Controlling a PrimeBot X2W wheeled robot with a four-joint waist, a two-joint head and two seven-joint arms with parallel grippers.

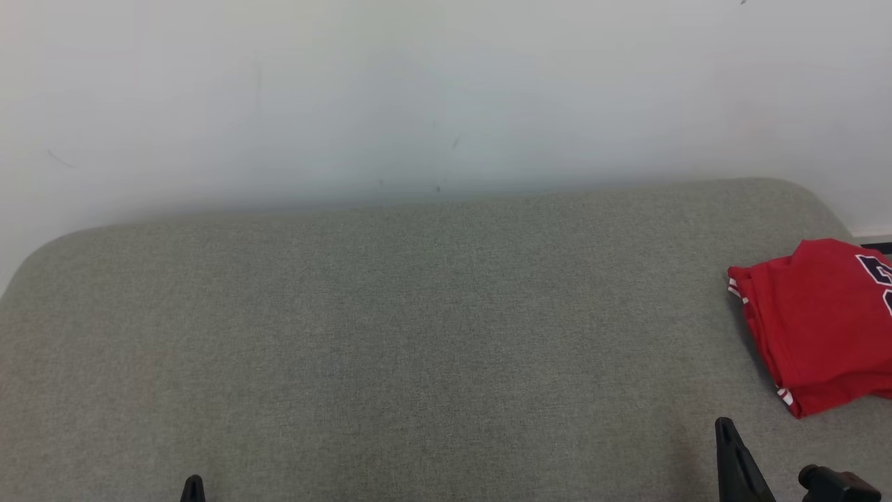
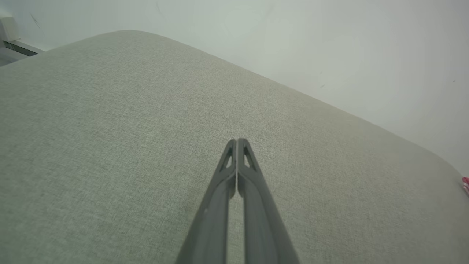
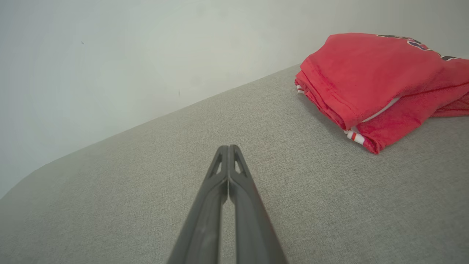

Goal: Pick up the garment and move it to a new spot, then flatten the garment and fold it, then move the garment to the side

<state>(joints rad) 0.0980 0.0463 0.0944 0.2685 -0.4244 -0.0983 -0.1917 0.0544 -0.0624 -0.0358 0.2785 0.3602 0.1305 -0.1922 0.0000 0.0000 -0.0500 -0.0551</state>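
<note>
Head view, item one: grey fabric surface (image 1: pixel 418 335), woven, rounded at its far corners, spread across the lower part of the frame, with a pale wall (image 1: pixel 418 90) bearing a few faint scuffs behind it.

Item two: garment (image 1: pixel 819 328), red, folded into a stacked bundle, with white-and-red striped trim at its left edges and dark lettering outlined in white on top. It lies on the surface at the right side, close to the far right corner, partly cut off by the frame edge.

Item three: my left gripper (image 1: pixel 192 482), a dark tip at the bottom edge, lower left, well apart from the garment.

Item four: my right gripper (image 1: pixel 725 427), a dark tip at lower right, near the garment's front corner but not touching it.

Left wrist view: my two fingers (image 2: pixel 220 190) meet at the tips with nothing between them, and point over bare fabric toward the wall. A sliver of red sits at the right edge of the frame.

Right wrist view: my fingers (image 3: pixel 205 212) are likewise pressed tip to tip and empty. The garment sits ahead and to the right, apart from the fingertips. A white inner edge shows between its red folded layers, and a striped cuff shows at the nearest corner.
</note>
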